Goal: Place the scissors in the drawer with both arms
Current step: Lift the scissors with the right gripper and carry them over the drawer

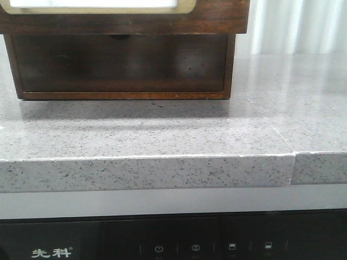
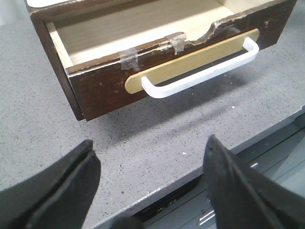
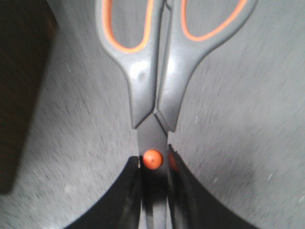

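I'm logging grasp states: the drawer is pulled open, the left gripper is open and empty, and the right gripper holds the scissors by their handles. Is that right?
Not quite. The right gripper is shut on the scissors at the blades near the orange pivot, handles free, as the right wrist view shows. The drawer open and the left gripper open and empty are correct.

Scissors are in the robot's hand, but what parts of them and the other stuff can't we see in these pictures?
- Scissors: in the right wrist view the right hand covers the blades, and the picture's edge cuts off the finger loops. The picture is blurred too.
- Drawer: in the left wrist view its back is cut off. The front view shows only a dark brown box, with no scissors or arms.
- Left hand: only the two finger tips show.
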Action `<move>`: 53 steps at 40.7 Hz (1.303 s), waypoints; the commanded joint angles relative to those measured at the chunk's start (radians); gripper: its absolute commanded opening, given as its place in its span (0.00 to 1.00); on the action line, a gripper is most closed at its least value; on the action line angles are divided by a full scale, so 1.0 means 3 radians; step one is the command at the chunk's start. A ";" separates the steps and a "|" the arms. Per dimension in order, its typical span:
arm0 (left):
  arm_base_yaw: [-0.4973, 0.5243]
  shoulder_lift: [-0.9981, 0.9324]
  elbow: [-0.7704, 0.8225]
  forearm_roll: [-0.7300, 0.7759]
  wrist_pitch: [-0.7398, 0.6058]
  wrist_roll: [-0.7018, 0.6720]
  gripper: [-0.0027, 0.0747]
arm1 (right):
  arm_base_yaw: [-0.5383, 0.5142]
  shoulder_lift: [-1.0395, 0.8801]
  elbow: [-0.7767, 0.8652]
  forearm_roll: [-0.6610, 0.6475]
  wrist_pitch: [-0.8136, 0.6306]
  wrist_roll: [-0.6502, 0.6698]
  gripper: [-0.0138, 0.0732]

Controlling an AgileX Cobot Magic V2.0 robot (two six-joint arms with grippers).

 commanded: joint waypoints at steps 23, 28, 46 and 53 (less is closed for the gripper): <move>-0.0024 0.0014 -0.0107 0.0003 -0.0259 -0.0042 0.63 | 0.1793 -0.0446 -0.0371 0.0601 -0.0686 -0.2189 0.19; -0.0024 0.0014 -0.0107 0.0003 -0.0259 -0.0042 0.63 | 0.2039 -0.0311 -0.0371 0.0601 -0.0696 -0.2535 0.19; -0.0024 0.0014 -0.0107 0.0003 -0.0259 -0.0042 0.63 | 0.2202 0.0162 -0.0372 0.0285 -0.0149 -0.2978 0.19; -0.0024 0.0014 -0.0107 0.0003 -0.0259 -0.0042 0.63 | 0.2202 0.0226 -0.0372 0.0142 -0.0142 -0.2922 0.19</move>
